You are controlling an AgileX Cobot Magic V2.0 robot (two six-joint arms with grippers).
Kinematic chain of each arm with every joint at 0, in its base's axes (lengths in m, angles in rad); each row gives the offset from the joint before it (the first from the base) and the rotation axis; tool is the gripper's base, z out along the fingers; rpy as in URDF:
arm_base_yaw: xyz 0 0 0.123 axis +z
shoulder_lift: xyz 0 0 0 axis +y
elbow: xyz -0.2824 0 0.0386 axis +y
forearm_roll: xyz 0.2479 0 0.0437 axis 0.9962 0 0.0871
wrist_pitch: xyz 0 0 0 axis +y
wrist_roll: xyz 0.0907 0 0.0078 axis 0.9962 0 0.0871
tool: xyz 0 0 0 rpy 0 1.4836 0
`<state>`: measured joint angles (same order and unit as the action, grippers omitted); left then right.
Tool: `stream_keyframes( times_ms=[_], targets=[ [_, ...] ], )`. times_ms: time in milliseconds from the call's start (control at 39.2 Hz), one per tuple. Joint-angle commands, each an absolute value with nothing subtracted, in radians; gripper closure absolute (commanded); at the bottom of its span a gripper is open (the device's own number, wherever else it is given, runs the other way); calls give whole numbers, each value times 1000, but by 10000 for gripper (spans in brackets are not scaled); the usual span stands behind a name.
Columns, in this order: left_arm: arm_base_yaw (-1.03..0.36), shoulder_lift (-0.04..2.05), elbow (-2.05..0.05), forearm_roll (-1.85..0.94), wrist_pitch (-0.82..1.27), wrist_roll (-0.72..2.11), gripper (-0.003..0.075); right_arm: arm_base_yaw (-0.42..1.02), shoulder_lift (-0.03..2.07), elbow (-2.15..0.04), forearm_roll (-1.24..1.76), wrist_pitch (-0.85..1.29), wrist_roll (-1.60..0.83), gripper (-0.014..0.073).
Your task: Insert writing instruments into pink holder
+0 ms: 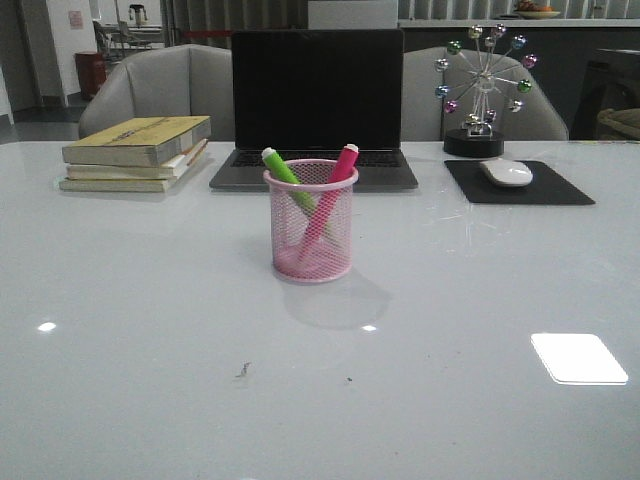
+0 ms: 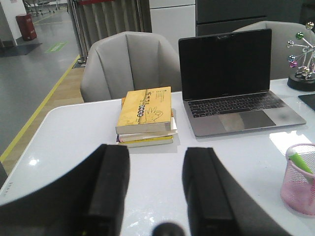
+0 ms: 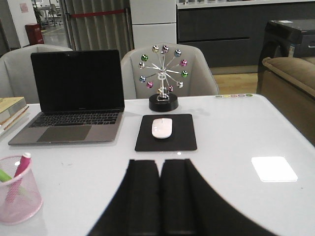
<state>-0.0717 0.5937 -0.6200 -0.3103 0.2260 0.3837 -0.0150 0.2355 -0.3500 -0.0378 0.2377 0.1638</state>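
**Both markers already stand in the cup**

On the table [image 1: 150, 380], the pink holder [image 1: 311, 222] sits at centre. Green marker [image 1: 284, 170] leans toward 11 o'clock, pink marker [image 1: 337, 172] toward 1 o'clock. The wrist views alone show the tools: left tool [image 2: 155, 189] wide and empty, right tool [image 3: 160, 196] closed, empty.
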Motion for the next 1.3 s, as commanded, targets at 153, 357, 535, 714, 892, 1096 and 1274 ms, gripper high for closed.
stream_keyframes(
  times_ms=[153,357,535,714,892,1096,1274],
  targets=[
    [-70,593,-648,-317,144,383,390,-12,133,-100,-48,-80,165,538],
    [-70,593,-648,-317,144,383,390,-12,1,6,-48,-106,165,538],
    [-70,593,-648,-317,142,383,390,-12,-28,31,-47,-39,165,538],
    [-70,593,-648,-317,144,383,390,-12,-28,31,-47,36,165,538],
    [-70,593,-648,-317,144,383,390,-12,-28,31,-47,64,165,538],
    [-70,593,-648,-317,144,383,390,-12,-28,31,-47,62,165,538],
    [-70,593,-648,-317,144,383,390,-12,-28,31,-47,62,165,538]
  ],
)
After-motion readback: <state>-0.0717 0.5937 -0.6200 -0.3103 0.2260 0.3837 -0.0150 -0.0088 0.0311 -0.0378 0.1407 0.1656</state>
